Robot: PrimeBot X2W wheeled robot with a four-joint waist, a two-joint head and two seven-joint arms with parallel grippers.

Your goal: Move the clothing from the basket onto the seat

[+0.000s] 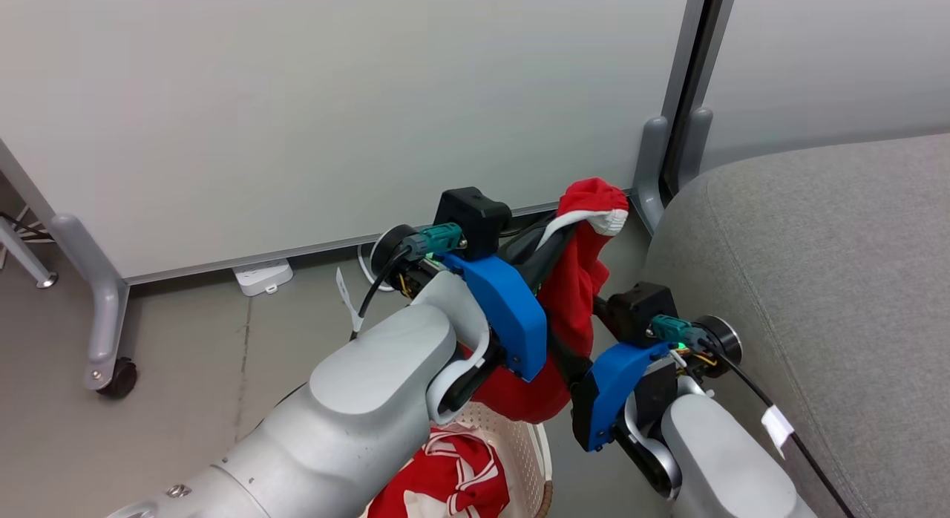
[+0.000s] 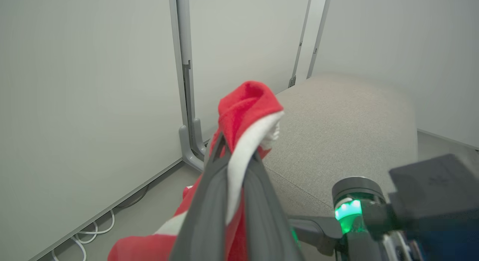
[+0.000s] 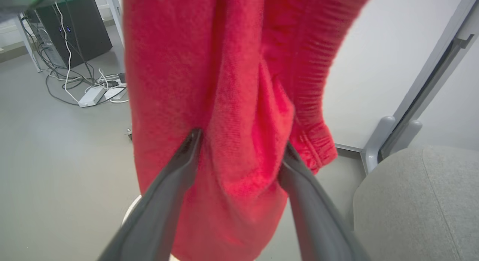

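left claw [image 2: 238,147] pinches the red garment [image 1: 575,295] by its white trim above the basket [image 1: 531,444], beside the seat [image 1: 816,280], right claw [image 3: 240,139] gaping around its folds; that thin pinch could slip and drop it short.

One red, white-trimmed garment [image 1: 577,295] hangs pinched in our left gripper [image 2: 237,150], between our right gripper's [image 3: 241,139] spread fingers. Another garment [image 1: 453,473] lies in the basket [image 1: 523,433] beneath them, with the grey seat [image 1: 816,266] alongside.
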